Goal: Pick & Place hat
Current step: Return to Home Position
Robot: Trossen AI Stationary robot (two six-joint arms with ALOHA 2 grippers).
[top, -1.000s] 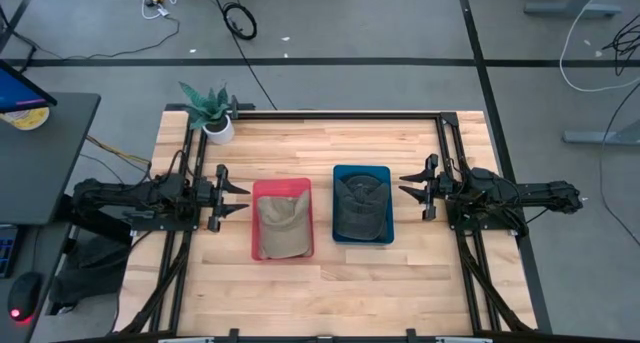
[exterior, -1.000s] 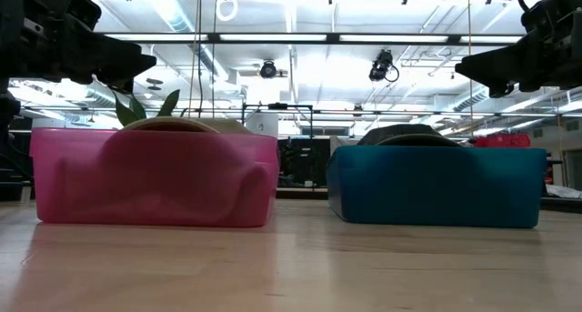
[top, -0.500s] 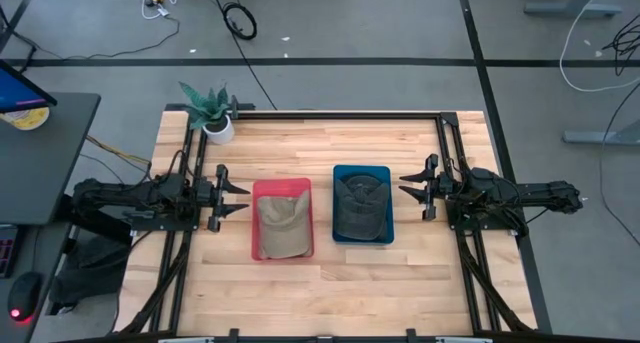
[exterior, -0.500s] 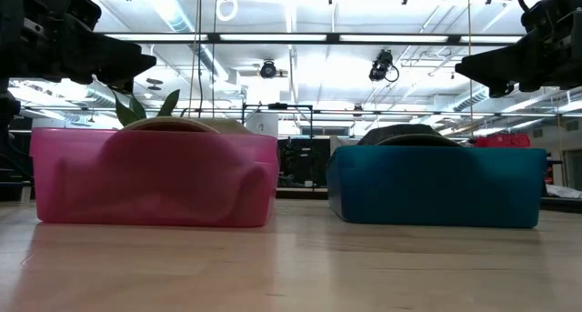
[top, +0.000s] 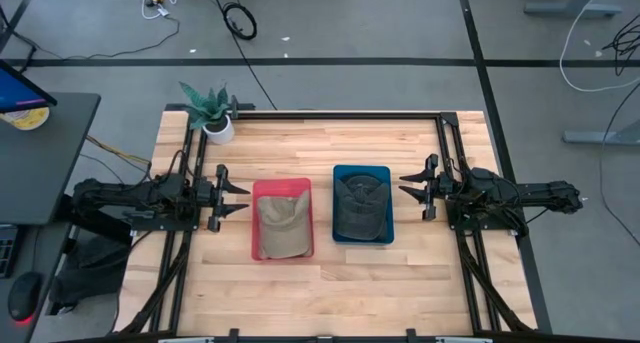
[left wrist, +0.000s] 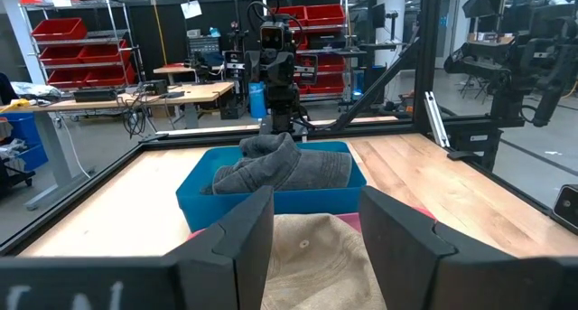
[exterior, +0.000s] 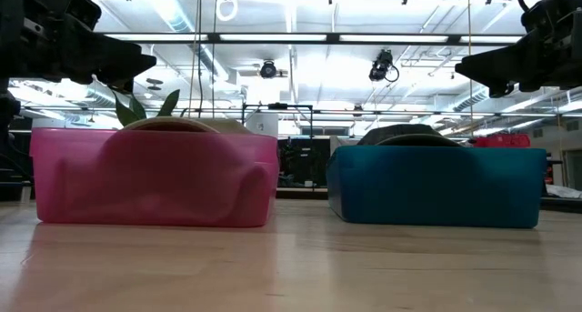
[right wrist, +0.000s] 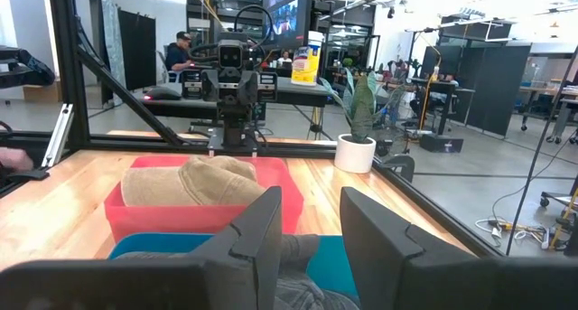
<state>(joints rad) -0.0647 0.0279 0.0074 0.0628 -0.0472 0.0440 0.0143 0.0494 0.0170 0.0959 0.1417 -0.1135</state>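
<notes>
A tan hat [top: 283, 226] lies in the red bin [top: 257, 241]; it also shows in the left wrist view [left wrist: 316, 256] and right wrist view [right wrist: 203, 183]. A dark grey hat [top: 361, 205] lies in the blue bin [top: 338, 173], seen too in the left wrist view [left wrist: 289, 165]. My left gripper [top: 236, 195] hovers open just left of the red bin, above the table. My right gripper [top: 410, 187] hovers open just right of the blue bin. In the low view both hats' crowns rise over the bin rims [exterior: 173, 124] [exterior: 409, 135].
A potted plant [top: 212, 113] stands at the table's far left corner. Black frame rails [top: 340, 114] run along the far edge and both sides. Bare wood [top: 320, 293] lies toward the near edge. A person [right wrist: 181, 52] sits in the room beyond.
</notes>
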